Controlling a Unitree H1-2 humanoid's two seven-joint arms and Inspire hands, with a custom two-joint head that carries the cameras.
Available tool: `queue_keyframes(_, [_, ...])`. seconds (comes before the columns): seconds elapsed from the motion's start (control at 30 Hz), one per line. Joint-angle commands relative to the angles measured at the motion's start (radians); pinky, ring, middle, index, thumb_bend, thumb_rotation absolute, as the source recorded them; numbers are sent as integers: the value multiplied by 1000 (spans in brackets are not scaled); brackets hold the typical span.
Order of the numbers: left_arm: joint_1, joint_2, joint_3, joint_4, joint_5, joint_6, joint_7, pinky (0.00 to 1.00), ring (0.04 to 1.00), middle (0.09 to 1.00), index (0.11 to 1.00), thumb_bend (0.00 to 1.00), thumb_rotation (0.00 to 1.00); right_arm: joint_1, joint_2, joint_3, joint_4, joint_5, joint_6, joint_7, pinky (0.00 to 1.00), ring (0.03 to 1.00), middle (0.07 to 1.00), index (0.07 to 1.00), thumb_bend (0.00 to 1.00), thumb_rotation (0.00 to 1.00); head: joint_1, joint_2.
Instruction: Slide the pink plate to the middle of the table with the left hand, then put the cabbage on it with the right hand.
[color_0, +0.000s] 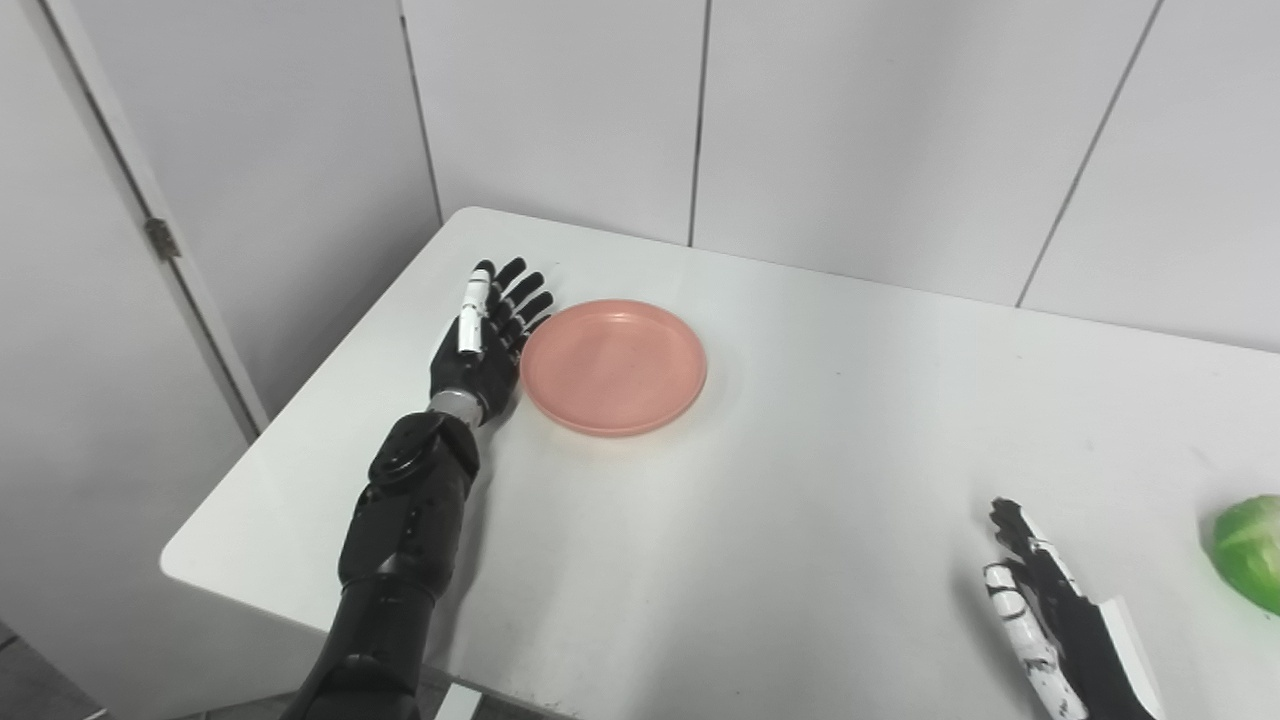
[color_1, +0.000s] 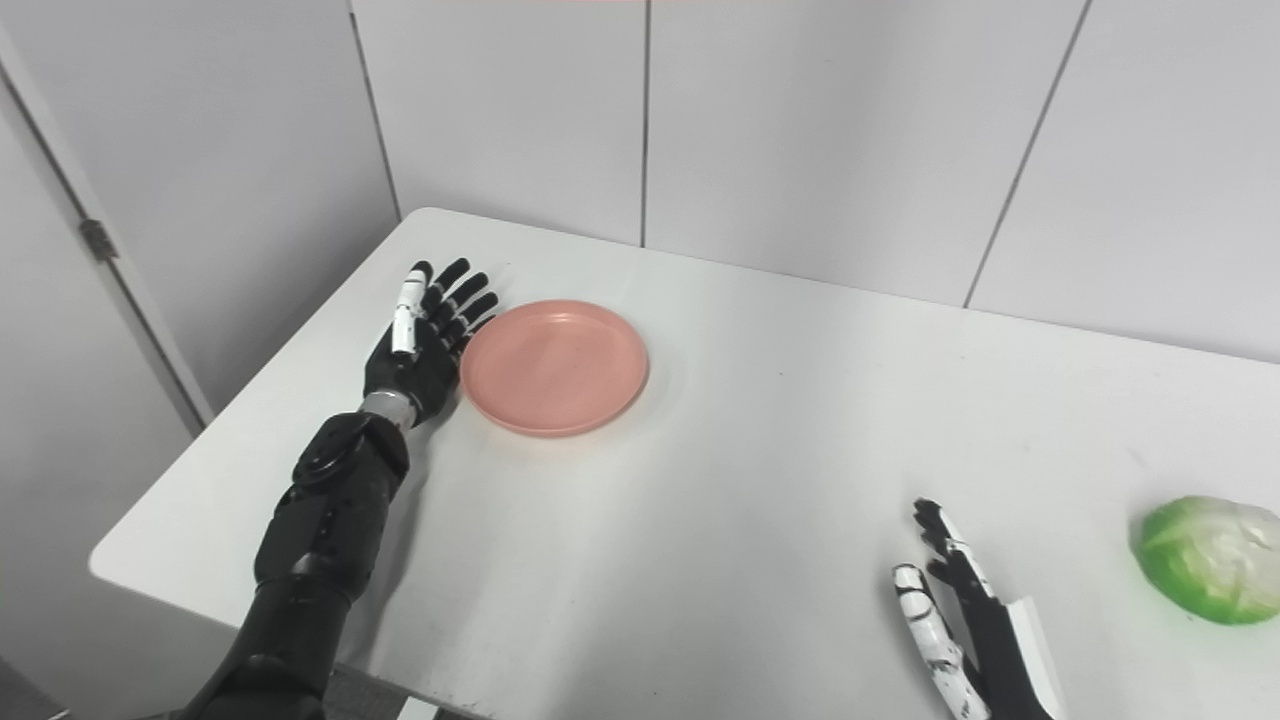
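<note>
The plate (color_0: 613, 366) sits empty on the far left of the table (color_0: 760, 520), with the left hand (color_0: 485, 340) just beside its left rim, fingers spread and holding nothing. To slide it well, I'd press the palm edge flat against the rim and push steadily rightward (no lifting). The cabbage (color_1: 1210, 558) lies at the near right, apart from the right hand (color_1: 950, 620), whose fingers are extended and empty.

Smooth matt pink plate (color_0: 613, 366) on a glossy white table (color_0: 800, 500).
</note>
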Motion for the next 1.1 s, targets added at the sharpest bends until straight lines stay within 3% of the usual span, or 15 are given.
queue_keyframes(0.0, [-19,-10,-8,-6,-5,29,0,870,883,891,868,422,1000,-13,10,3,-18,-2,-16,-11,877,913,913,911,157,1000,-9,2])
queue_keyframes(0.77, [-33,-168,-112,-37,2,61,1,873,875,876,859,388,1000,-18,46,14,-5,-31,-11,-19,883,921,922,921,177,1000,-124,38])
queue_keyframes(1.07, [6,-215,-196,-86,38,86,-15,916,906,905,879,367,1000,-23,60,21,-9,-42,14,-14,889,923,927,928,202,1000,-177,58])
